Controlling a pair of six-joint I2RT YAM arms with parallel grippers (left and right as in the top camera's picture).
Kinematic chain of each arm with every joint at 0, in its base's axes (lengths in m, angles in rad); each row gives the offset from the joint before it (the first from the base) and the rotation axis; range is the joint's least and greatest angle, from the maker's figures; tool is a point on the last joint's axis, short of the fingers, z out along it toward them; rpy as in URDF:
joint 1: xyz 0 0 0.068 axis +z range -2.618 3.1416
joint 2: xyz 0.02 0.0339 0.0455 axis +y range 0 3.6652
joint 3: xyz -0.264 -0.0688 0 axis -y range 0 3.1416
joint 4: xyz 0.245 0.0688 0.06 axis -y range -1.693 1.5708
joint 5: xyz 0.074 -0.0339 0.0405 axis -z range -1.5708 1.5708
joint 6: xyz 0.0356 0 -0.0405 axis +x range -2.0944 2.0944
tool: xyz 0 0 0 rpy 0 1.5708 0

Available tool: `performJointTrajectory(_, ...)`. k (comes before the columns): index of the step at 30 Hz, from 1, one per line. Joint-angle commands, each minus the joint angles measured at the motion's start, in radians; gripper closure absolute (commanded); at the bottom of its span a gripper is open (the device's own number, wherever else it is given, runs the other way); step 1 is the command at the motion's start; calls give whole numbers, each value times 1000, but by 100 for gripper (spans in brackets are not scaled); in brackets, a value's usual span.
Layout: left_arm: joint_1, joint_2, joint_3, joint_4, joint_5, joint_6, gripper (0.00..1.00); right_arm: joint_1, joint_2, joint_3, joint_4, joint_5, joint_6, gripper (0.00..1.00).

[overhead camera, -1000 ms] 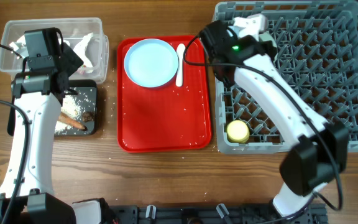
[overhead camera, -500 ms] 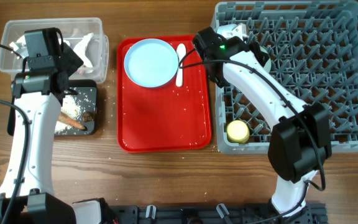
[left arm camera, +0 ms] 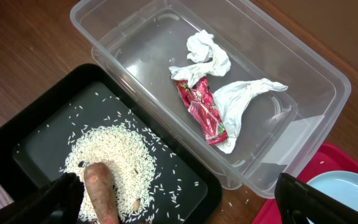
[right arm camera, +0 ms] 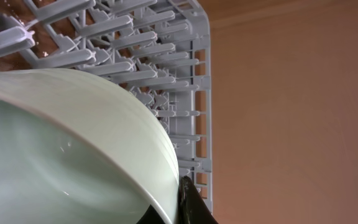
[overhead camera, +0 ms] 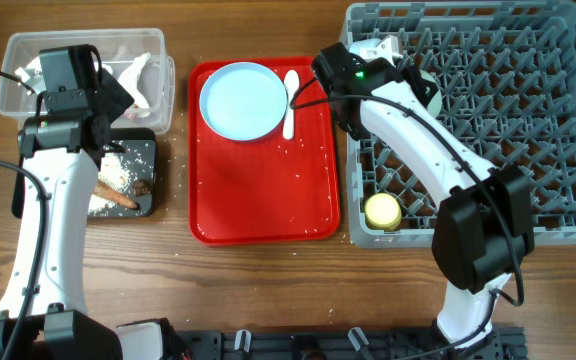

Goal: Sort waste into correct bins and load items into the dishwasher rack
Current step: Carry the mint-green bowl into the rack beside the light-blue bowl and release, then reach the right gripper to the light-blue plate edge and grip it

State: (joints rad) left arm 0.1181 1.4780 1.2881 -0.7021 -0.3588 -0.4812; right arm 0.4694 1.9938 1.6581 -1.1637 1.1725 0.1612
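Nearest the table's front edge, the yellow cup [overhead camera: 383,211] sits in the near-left corner of the rack [overhead camera: 528,120]. It's loaded, prob. tucked there to leave the open pegs for bigger pieces.

The red tray [overhead camera: 263,190] lies mid-table, its near half bare bar a few crumbs.

By the table's left edge, the black tray [left arm camera: 23,149] holds a heap of rice [left arm camera: 114,152] w/ a brown stick [left arm camera: 98,186] lying in it. It's all food scraps, so I'd judge this is the food bin.

The L claw [left arm camera: 188,199] hangs over the seam betw. black tray and tub. Its fingers are spread wide w/ nothing betw. them, prob. parked there b/c both bins are in reach.

Further back, the tub [left arm camera: 303,81] at the far-left corner holds crumpled paper [left arm camera: 207,56] and the wrapper [left arm camera: 204,112]. Dry rubbish is kept apart from the wet. Sorting looks about done.

The plate [overhead camera: 241,100] lies flat in the red tray's far-left corner. The spoon [overhead camera: 290,100] is just beside it on the right, handle toward the near edge. Neither is loaded yet.

The R claw [overhead camera: 376,52] is at the rack's far-left corner. Its wrist view is filled by the mint-green bowl [right arm camera: 61,155], tipped on edge w/ rack pegs beyond. I'd guess on edge so it slots betw. pegs.

Dark fingers show on both sides of the bowl's rim. So the R claw grips the bowl.
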Motion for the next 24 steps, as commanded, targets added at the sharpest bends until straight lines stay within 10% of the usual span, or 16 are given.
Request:
performJointTrajectory(1, 3, -6, 12, 2, -20, -14, 0, -5, 12, 2, 3, -103, -4, 96)
performJointTrajectory(24, 3, -6, 12, 2, -20, -13, 0, -15, 13, 2, -5, -228, -79, 96)
